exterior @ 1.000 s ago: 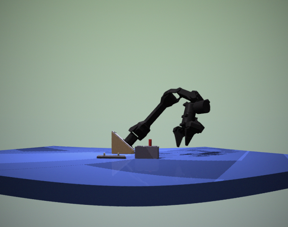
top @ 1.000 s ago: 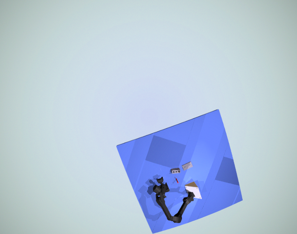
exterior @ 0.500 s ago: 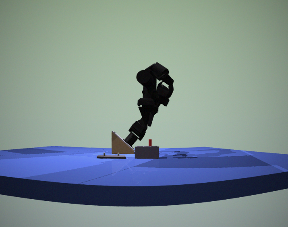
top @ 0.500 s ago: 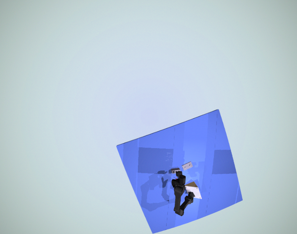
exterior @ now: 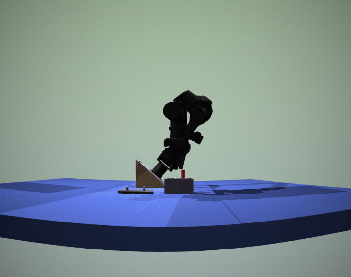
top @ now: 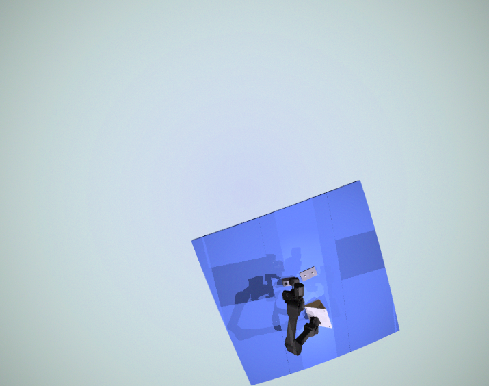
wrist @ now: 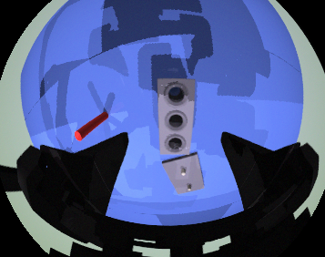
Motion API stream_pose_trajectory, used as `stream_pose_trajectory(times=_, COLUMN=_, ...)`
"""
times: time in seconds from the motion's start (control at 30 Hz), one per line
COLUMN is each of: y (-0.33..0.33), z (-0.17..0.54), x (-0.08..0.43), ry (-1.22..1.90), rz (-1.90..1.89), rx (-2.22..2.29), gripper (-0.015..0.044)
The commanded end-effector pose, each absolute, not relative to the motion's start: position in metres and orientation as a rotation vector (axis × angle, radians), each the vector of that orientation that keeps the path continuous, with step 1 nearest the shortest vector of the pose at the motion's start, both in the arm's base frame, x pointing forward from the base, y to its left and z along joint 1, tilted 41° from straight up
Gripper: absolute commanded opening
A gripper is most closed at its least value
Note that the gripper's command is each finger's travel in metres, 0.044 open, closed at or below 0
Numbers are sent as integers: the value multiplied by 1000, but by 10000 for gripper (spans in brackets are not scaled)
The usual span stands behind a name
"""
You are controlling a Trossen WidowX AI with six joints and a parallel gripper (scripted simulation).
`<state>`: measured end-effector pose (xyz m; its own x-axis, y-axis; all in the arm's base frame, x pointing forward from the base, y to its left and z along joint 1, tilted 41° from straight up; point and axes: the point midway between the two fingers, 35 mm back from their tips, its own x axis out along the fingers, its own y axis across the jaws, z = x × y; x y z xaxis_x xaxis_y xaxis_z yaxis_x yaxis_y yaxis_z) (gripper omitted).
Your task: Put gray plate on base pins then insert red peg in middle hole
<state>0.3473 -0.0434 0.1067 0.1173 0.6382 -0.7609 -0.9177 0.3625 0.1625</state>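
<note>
You had the gray plate (top: 286, 283) (exterior: 178, 185) (wrist: 167, 109) off the two pins, just beside the base (top: 304, 278) (exterior: 135, 191) (wrist: 175, 175). It was a thick, straight-edged block, and its long axis ran nearly up and down your wrist view, with three round holes in line along it and their mouths facing up. The base was set at a slight angle to that line, its two short, pale pins pointing upward.

Your red peg (exterior: 182, 174) (wrist: 92, 126) stood upright, a slim, smooth cylinder with its long axis vertical. It was beside the plate, out of its middle hole, and showed behind the plate in the exterior view; the arm hid it from above.

Your gripper (top: 293, 296) (exterior: 178, 168) (wrist: 176, 136) was above the table with its fingers wide apart and nothing between them, dark and tapering to blunt tips. The black arm (top: 292, 324) (exterior: 178, 126) rose from a tan wedge (top: 316, 303) (exterior: 143, 176) with a pale sloping face.

Under it all you had a blue table (top: 360, 207) (exterior: 109, 211) (wrist: 137, 169), smooth and crossed by angular shadows, against a plain, pale green surround.
</note>
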Motion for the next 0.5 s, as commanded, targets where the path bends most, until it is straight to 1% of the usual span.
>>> stream_pose_trajectory(times=0.0, y=-38, z=102, x=349, ry=859, rz=1171, rx=-389, gripper=440)
stream_pose_trajectory(times=0.47, y=-24, z=85, x=353, ry=859, rz=1171, rx=-390, gripper=440)
